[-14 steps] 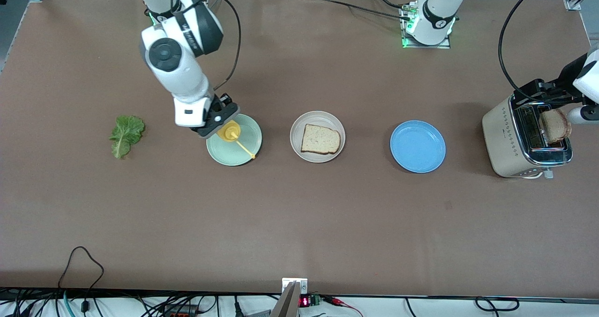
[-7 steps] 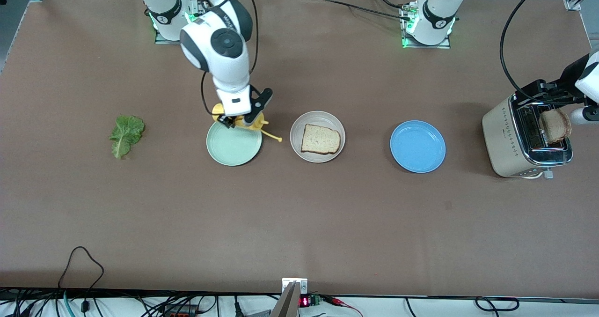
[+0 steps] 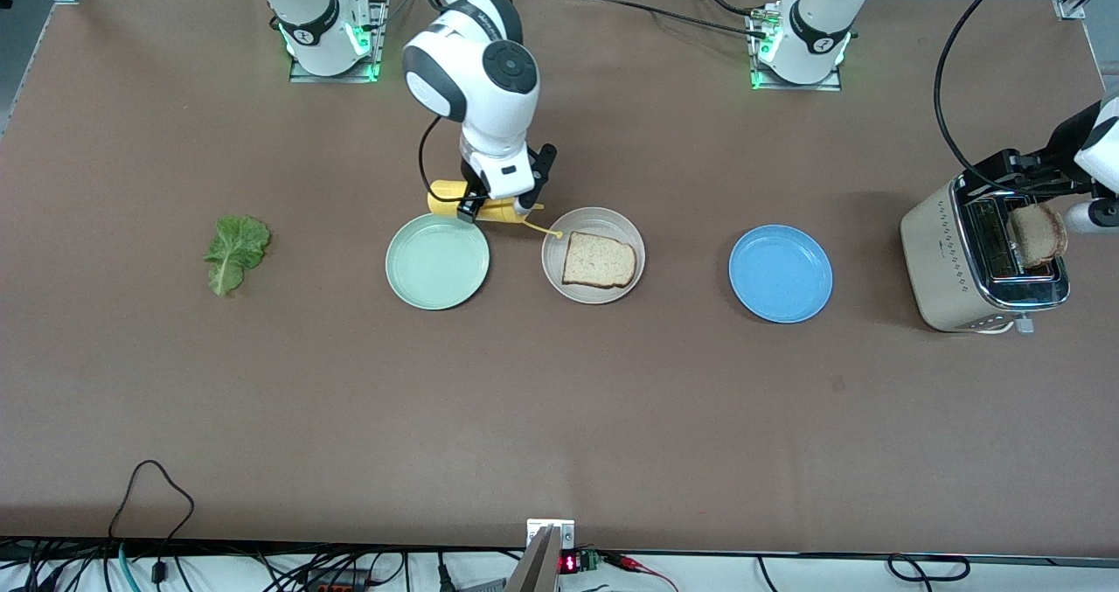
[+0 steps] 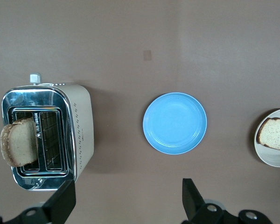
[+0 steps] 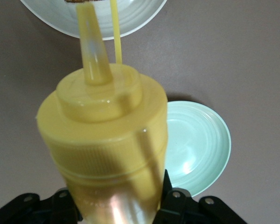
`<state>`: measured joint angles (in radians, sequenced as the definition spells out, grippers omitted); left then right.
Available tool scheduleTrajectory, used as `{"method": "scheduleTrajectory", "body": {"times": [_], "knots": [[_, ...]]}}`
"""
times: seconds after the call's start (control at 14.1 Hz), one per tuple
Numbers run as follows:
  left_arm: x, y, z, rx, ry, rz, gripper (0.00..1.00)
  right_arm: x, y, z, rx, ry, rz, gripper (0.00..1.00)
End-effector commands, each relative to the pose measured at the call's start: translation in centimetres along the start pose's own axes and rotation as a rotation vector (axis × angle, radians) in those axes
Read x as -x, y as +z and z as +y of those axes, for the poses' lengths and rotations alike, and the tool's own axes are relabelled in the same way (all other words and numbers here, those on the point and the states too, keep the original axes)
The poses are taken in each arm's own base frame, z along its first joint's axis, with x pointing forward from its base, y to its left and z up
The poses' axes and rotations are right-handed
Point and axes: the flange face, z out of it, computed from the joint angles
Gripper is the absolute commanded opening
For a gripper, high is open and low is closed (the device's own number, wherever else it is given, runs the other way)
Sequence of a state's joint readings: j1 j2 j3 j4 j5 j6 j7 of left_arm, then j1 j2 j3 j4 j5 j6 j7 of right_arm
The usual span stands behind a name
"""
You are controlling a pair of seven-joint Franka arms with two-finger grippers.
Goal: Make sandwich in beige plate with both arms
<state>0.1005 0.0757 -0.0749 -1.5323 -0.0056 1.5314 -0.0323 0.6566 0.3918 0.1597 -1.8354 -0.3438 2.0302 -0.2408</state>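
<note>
Right gripper clamped on yellow squeeze bottle, fingers pinching bottle's body from both sides; in right wrist view bottle fills the frame w/ nozzle pointing away from wrist. Bottle held tipped nearly flat, long axis running along the table toward the left arm's end, nozzle tip just over rim of beige plate on the side facing mint green plate. Bread slice lying flat in beige plate, a bit farther toward left arm's end than the tip and slightly nearer front camera. Key relation: nozzle short of the bread, at plate rim only; judged next need = carry tip along bottle's own axis till over slice's middle, then squeeze. Risk, as a guess: sauce landing on rim or table if squeezed here.

Left gripper over toaster at left arm's edge of table, fingers spread wide, holding nothing; second slice sticking up from toaster slot. Left arm waiting.

Lettuce leaf on bare table near right arm's edge, well apart from both grippers. Blue plate between beige plate and toaster. Sandwich approx. one layer in.
</note>
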Motion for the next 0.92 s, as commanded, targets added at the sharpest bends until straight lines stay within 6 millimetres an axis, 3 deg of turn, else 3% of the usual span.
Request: {"method": "scheduleTrajectory", "body": {"times": [0.0, 0.21, 0.43, 0.71, 0.85], "knots": [[0.4, -0.1, 0.0, 0.006, 0.003, 0.004, 1.00, -2.0, 0.5, 0.7, 0.029, 0.002, -0.056, 0.21], [0.5, -0.1, 0.1, 0.006, 0.004, 0.003, 1.00, -4.2, 1.6, 0.1, 0.043, -0.010, -0.121, 0.21], [0.6, -0.2, 0.0, 0.006, 0.003, 0.000, 1.00, -5.5, 1.4, -0.8, 0.059, -0.014, -0.166, 0.21], [1.0, 0.0, 0.1, 0.006, 0.006, -0.032, 1.00, -6.2, 0.0, -0.8, 0.077, -0.004, -0.167, 0.21], [1.4, -0.1, 0.4, 0.019, 0.010, -0.054, 1.00, -7.2, -1.3, 0.5, 0.077, 0.028, -0.180, 0.21]]}}
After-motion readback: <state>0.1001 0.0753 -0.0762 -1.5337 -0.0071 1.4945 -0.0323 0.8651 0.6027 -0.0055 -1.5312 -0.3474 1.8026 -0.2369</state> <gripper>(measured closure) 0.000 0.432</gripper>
